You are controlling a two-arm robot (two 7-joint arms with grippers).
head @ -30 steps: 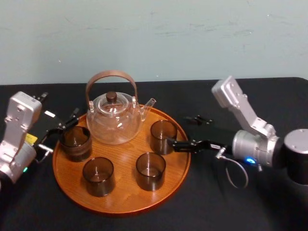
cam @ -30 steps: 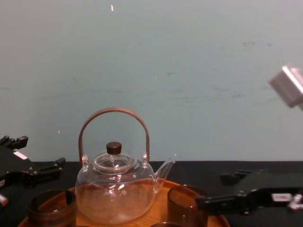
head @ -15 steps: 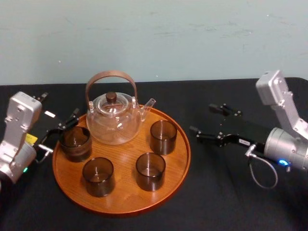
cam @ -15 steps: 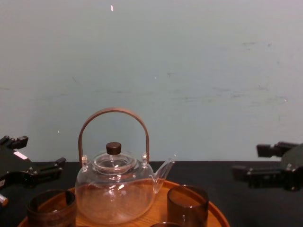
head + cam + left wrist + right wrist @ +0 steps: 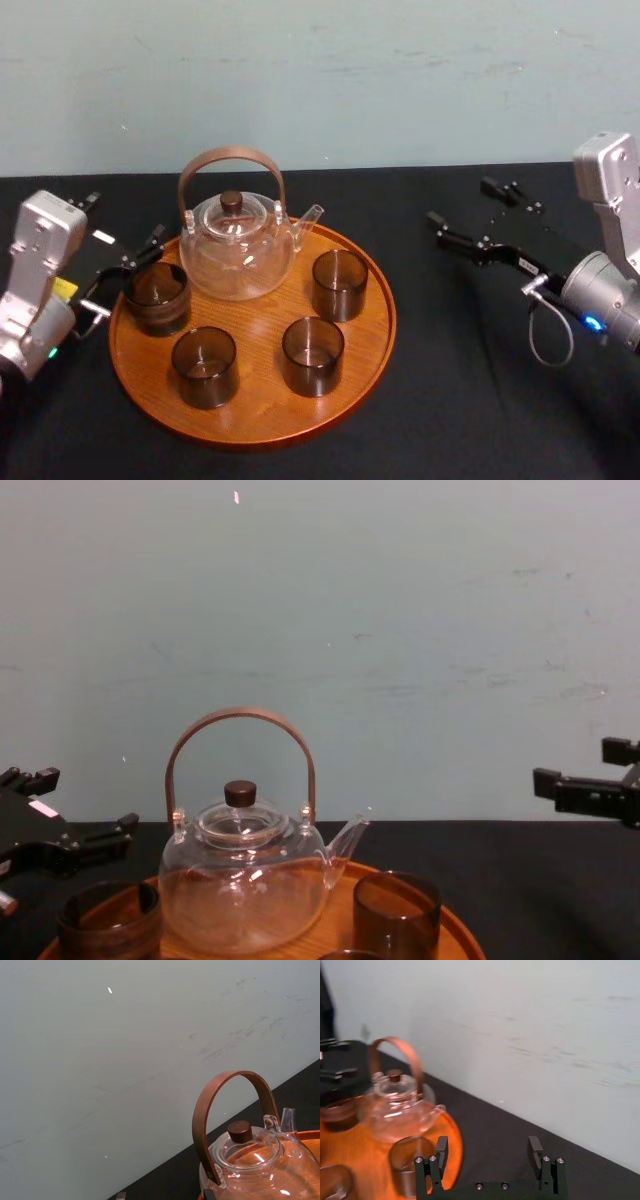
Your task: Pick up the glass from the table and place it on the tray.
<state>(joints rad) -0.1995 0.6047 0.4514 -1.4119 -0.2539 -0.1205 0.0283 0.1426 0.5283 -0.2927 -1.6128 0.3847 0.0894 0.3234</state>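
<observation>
The black counter [image 5: 460,400] is spread under everything, and the large round orange-brown wooden tray [image 5: 255,405] is set on its left-centre part. At the back of the tray the clear glass teapot with a brown arched handle [image 5: 238,250] is stood. Four dark smoky glass tumblers [image 5: 313,355] are gathered before and beside it, and no tumbler is seen on the bare counter. The tumbler on the tray's right side [image 5: 340,284], taken to be the task's glass, is stood upright inside the rim, near the teapot's spout. The placing is therefore judged done, and clearing the arm is judged to be the step in hand. The right claw [image 5: 460,200] is held above the counter, well apart from the tray, its fingers spread wide and holding nothing. It is best kept spread and raised, and drawn away from the rim, so that neither glass nor spout is clipped. The left claw [image 5: 128,215] is parked at the tray's left edge, fingers apart and empty, near the leftmost tumbler [image 5: 157,296]. It is best left unmoved.
</observation>
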